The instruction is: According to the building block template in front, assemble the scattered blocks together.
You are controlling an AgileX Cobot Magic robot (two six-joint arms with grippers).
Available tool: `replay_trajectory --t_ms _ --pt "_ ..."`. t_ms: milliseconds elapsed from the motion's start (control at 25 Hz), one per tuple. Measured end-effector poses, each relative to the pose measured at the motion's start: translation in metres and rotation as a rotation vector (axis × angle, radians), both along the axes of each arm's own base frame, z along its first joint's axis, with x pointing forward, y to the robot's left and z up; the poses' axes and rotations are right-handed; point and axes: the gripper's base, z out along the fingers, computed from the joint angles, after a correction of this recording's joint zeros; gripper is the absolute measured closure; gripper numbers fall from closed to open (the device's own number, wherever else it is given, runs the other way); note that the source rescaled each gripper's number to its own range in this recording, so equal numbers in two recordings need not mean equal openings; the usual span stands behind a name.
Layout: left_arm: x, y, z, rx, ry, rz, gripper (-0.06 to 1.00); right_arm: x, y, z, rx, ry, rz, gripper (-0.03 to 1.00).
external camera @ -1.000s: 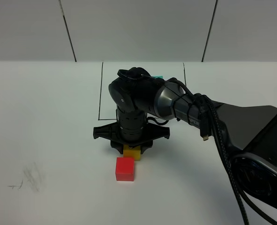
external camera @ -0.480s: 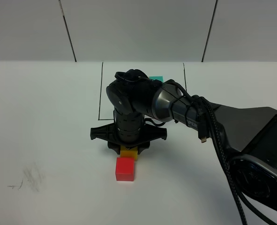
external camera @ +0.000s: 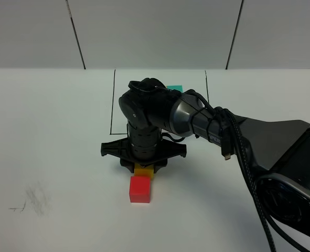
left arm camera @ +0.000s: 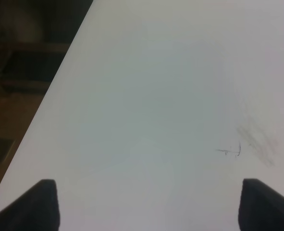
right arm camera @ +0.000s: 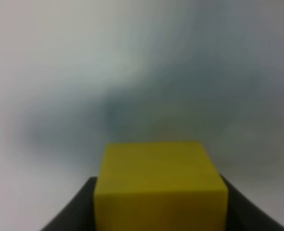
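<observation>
From high up, the right gripper (external camera: 144,169) points down over a yellow cube (external camera: 144,171), just beyond a red cube (external camera: 140,189) on the near middle of the table (external camera: 50,131). Farther off, the template (external camera: 174,87) in its black frame (external camera: 113,102) shows only teal past the arm.

The left wrist alone shows the left gripper (left arm camera: 146,207): fingers wide apart, nothing between, above bare table and a smudge (left arm camera: 238,151).

The right wrist shows the grip, with dark fingers (right arm camera: 69,214) pressed to both sides of the yellow cube (right arm camera: 161,185).

Since a second ago, gripper and yellow cube have shifted slightly left, lining up better with the red one.
</observation>
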Motion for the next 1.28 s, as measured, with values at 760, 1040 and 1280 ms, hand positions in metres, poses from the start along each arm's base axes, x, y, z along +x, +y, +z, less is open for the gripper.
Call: replay_trajectory --t_ms 760,1040,1280 --pt "0.0 0.0 0.0 -0.002 -0.001 0.001 0.12 -0.001 0.005 -0.01 0.013 0.0 -0.021 0.51" --pt "0.0 0.0 0.0 -0.002 -0.001 0.001 0.12 -0.002 0.004 -0.012 -0.004 0.01 -0.02 0.51" --pt "0.0 0.0 0.0 -0.002 -0.001 0.001 0.12 -0.001 0.005 -0.014 -0.004 0.01 -0.02 0.51"
